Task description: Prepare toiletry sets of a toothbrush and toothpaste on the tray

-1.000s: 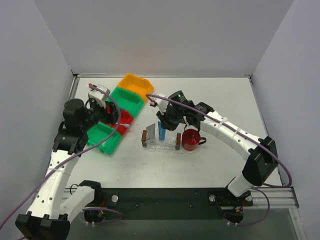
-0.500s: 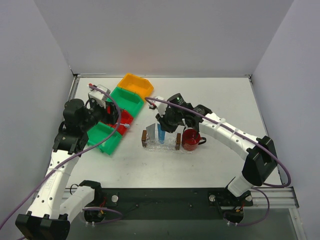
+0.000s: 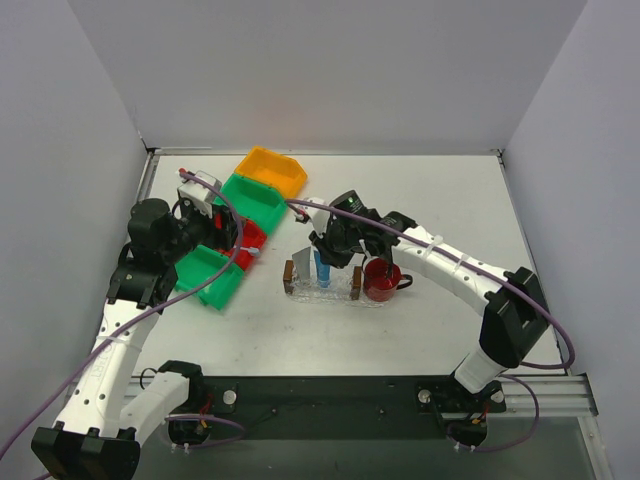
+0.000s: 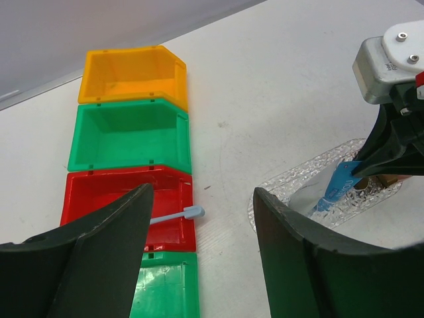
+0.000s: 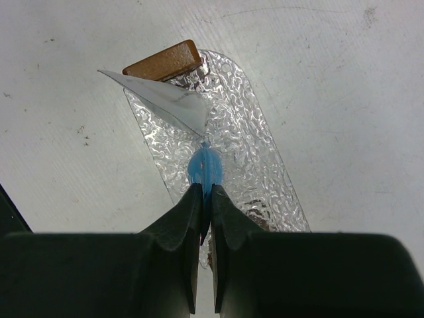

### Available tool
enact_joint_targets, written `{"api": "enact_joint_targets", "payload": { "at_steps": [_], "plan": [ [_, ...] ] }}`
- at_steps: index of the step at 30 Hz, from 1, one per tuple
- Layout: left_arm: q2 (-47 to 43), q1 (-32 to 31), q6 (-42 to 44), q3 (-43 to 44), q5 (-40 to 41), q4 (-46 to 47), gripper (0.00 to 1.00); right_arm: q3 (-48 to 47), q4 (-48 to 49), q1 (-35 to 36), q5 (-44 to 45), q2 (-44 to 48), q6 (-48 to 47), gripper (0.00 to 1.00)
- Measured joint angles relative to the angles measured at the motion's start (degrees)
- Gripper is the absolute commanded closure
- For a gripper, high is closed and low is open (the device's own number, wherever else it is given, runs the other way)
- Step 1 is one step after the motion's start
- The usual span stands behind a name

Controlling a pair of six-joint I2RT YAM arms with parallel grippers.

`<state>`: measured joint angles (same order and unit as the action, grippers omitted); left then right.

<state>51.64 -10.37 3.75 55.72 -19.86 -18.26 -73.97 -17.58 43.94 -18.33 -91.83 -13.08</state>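
Note:
My right gripper (image 5: 206,190) is shut on the flat end of the blue toothpaste (image 5: 205,167), which stands nose-down on the clear textured tray (image 5: 260,154). Beside it the silver-grey toothpaste (image 5: 169,102) stands on the tray, next to a brown handle (image 5: 163,61). From above, the right gripper (image 3: 324,256) hangs over the tray (image 3: 335,294). The toothbrush (image 4: 176,215) lies in the red bin (image 4: 119,192), its light blue head poking over the rim. My left gripper (image 4: 202,199) hovers open above that bin's edge, holding nothing.
An orange bin (image 3: 271,170), a green bin (image 3: 250,200), the red bin (image 3: 247,240) and another green bin (image 3: 205,274) form a diagonal row on the left. A red cup (image 3: 380,280) stands against the tray's right end.
The right arm has shifted slightly lower over the tray with the blue toothpaste still gripped. The left arm has stayed put.

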Motion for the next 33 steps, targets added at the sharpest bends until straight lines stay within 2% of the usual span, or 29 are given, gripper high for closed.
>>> {"api": "enact_joint_targets", "payload": {
  "at_steps": [16,27,33],
  "plan": [
    [-0.02,0.0,0.04,0.0,0.02,0.02,0.28,0.44,0.7,0.02,0.07,-0.11,-0.31,1.0],
    [-0.04,0.04,0.2,0.0,0.02,0.0,0.28,0.44,0.74,0.02,0.37,-0.31,-0.46,0.74],
    [-0.04,0.04,0.61,0.0,0.04,0.0,0.28,0.44,0.74,0.02,0.96,-0.7,-0.46,0.65]
  ]
}}
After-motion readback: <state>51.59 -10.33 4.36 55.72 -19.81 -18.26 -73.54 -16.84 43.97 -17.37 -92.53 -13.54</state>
